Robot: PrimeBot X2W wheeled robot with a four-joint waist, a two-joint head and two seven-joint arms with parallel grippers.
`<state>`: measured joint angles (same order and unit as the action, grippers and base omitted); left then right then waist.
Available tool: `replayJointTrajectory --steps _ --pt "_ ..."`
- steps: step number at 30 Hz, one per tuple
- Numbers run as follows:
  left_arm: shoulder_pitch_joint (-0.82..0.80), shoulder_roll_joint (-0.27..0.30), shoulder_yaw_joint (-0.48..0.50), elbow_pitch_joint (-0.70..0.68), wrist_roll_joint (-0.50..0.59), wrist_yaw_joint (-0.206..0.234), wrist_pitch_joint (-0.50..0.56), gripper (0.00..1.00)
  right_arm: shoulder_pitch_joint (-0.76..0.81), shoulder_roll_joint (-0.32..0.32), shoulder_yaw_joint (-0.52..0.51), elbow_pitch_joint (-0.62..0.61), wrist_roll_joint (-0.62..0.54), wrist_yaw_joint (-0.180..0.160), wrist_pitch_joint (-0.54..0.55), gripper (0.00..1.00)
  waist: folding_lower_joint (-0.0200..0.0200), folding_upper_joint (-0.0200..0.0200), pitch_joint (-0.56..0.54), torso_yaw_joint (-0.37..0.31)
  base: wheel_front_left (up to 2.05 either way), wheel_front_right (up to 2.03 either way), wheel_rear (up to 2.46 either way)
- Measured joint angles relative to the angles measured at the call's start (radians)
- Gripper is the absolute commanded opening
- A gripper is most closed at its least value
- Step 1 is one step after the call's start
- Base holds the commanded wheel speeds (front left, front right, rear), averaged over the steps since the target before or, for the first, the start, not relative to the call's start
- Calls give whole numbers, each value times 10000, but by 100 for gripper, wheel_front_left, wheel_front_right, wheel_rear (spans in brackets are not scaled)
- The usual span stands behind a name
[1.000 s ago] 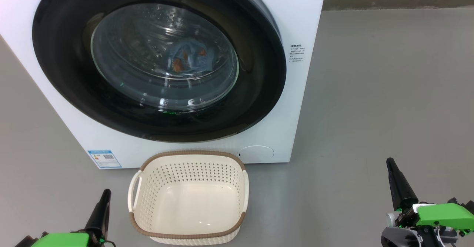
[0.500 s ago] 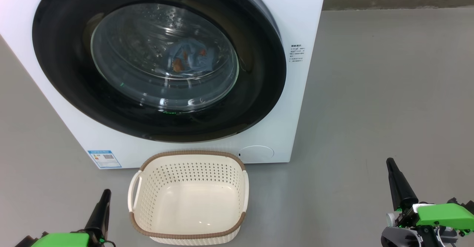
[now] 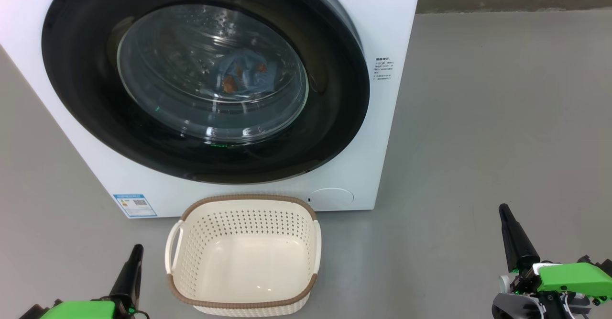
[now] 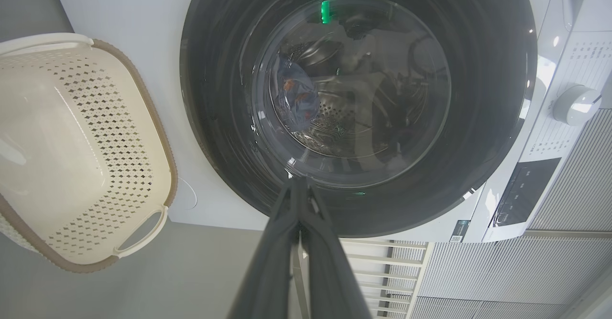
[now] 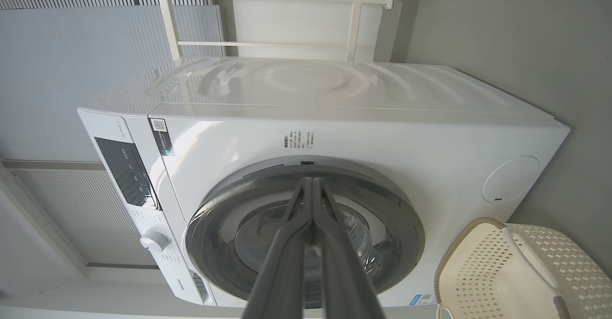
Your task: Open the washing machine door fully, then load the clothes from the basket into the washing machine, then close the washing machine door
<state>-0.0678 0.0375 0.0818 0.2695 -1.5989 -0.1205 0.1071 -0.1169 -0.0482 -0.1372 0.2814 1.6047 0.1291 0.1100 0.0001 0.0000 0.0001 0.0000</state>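
We are facing the washing machine point(image 3: 397, 37), which is standing on the grey floor point(image 3: 502, 118). The washing machine door point(image 3: 342, 118) is sitting shut, its glossy black ring lying against the white front. Through the glass bowl at its centre we are seeing the clothes point(image 3: 245, 76): a light blue bundle with orange-brown patches, lying inside the steel drum. The basket point(image 3: 245, 304) is resting on the floor just in front of the machine, below the door, with its perforated walls and smooth bottom showing bare. A blue label sticker point(image 3: 135, 205) is showing at the lower left of the front panel, and a round white flap point(image 3: 330, 198) is sitting at the lower right, just behind the basket rim.

We are holding the left gripper point(image 3: 137, 248) low at the left of the basket, apart from it, fingers pressed together and gripping nothing. We are holding the right gripper point(image 3: 502, 207) well to the right of the basket, over the floor, fingers likewise pressed together and holding nothing.
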Motion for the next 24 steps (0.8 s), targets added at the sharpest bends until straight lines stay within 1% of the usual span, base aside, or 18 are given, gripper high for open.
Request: replayJointTrajectory --steps 24 --pt "0 0 0 0 0 0 0 0 2 2 0 0 0 0 0 0 0 0 0 0 0 0 0"
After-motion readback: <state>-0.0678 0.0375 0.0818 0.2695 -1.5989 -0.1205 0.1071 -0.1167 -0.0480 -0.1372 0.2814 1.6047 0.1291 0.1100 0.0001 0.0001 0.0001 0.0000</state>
